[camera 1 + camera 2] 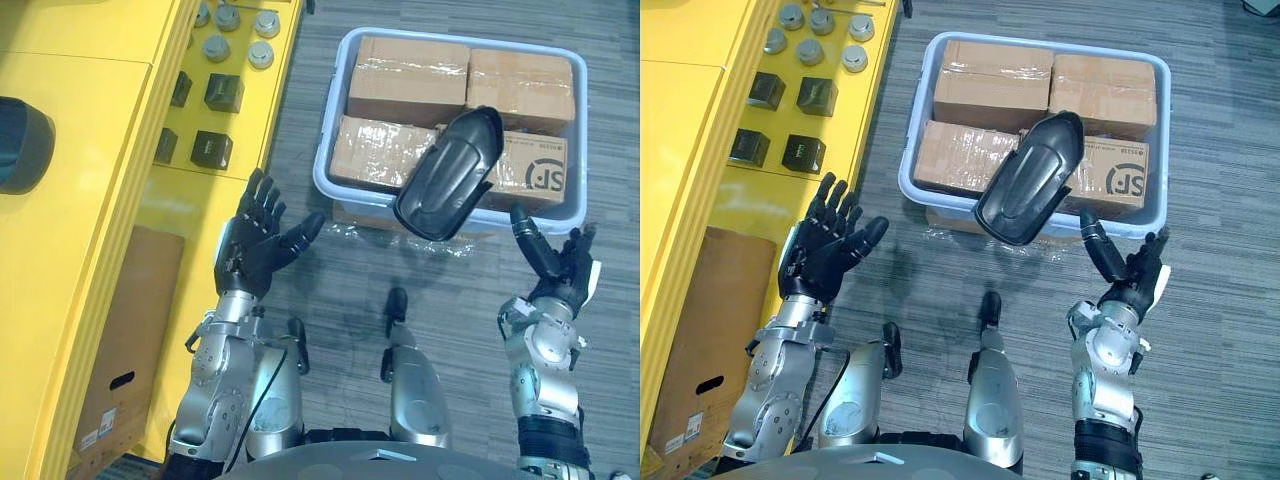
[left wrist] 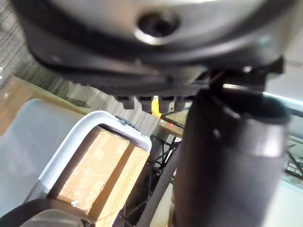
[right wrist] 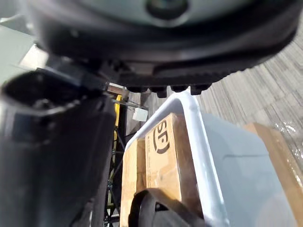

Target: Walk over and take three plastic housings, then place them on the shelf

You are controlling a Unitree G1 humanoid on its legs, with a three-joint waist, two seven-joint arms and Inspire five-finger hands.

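Left eye view had the glossy black curved plastic housing (image 1: 448, 172) lying slantwise on top of the brown taped cardboard boxes (image 1: 408, 68) inside the pale blue plastic tub (image 1: 331, 112), wide end out over the tub's near rim afaict. Tub sat on a cardboard box, just beside the yellow shelf unit (image 1: 90, 150) w/ its dark square blocks (image 1: 223, 92) and grey round caps (image 1: 216, 47).

Left hand (image 1: 255, 245) hung by the shelf's edge, fingers spread wide, holding nothing. Right hand (image 1: 560, 265) was up near the tub's near right corner, fingers straight and apart, also empty, close to the housing but not touching.

Imo the risk: that shell looked slick and perched, so a one-sided nudge from the right hand could've slid it off the boxes onto the floor. Prob needed both hands. Also just two housings in sight, task wants three.
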